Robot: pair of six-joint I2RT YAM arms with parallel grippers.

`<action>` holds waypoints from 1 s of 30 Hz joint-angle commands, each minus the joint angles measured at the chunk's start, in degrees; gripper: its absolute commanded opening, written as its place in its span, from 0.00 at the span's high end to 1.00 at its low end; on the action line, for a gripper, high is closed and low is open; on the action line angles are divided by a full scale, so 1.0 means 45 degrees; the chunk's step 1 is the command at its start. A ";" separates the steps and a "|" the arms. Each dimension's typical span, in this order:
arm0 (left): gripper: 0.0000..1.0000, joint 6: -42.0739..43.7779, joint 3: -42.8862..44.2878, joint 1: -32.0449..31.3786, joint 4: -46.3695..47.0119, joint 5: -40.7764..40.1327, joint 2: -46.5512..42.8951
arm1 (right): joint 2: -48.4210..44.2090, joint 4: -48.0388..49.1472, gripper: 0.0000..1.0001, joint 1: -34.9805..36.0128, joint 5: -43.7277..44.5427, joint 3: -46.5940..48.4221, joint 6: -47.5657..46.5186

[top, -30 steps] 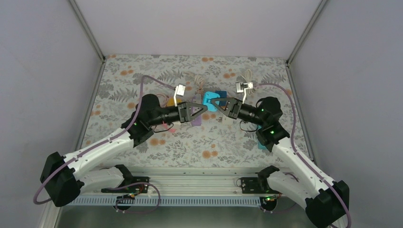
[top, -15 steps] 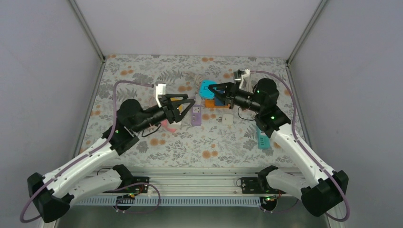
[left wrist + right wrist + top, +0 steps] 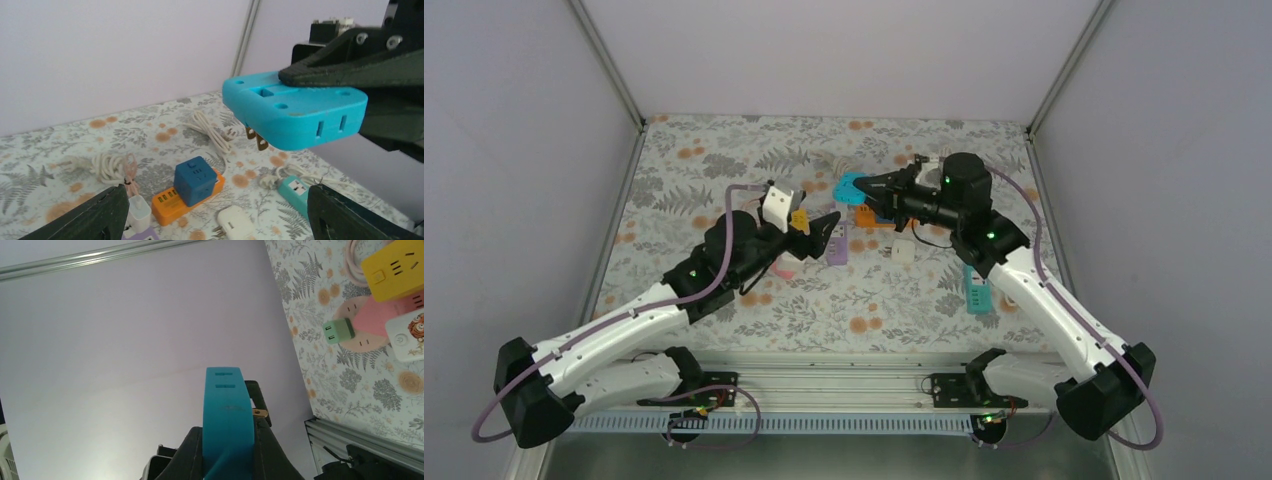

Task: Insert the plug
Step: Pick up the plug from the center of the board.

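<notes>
Plainly, the insertion itself has not begun. At about nine o'clock from the middle of the bench in the top view, the left gripper hangs with its jaws wide apart and nothing between them, just beside a purple power strip. Its wrist camera looks out on a blue cube socket plugged into an orange power strip, with a white adapter at the cube's five o'clock.

Toward twelve o'clock, the right gripper has its jaws clamped on the turquoise plug adapter. The adapter is lifted clear of the bench, its two brass prongs bare and in no socket. A teal power strip lies at four o'clock.

So the pick-up looks done. What remains, by this reading, is carrying the plug to a socket, lining the prongs up and pressing them home. Which socket is meant cannot be told.
</notes>
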 commanded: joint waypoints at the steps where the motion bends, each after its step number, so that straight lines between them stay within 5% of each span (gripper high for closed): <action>1: 0.11 0.1191 -0.0037 -0.0067 0.0582 -0.0066 0.0221 | 0.0408 -0.0490 0.97 0.0436 0.0435 0.0907 0.0597; 8: 0.18 0.0307 -0.0090 -0.0075 0.1764 0.0111 0.0844 | 0.0769 -0.0148 0.97 0.0993 0.0097 0.0791 0.1020; 19: 0.68 0.2366 -0.1189 -0.0065 0.3780 -0.0903 0.0692 | 0.0342 -0.0084 0.97 0.1265 -0.0071 0.0141 0.1501; 30: 0.71 0.2460 -0.1259 -0.0063 0.3186 -0.1905 0.0222 | 0.0044 -0.0456 0.97 0.1259 0.0075 0.0067 0.1225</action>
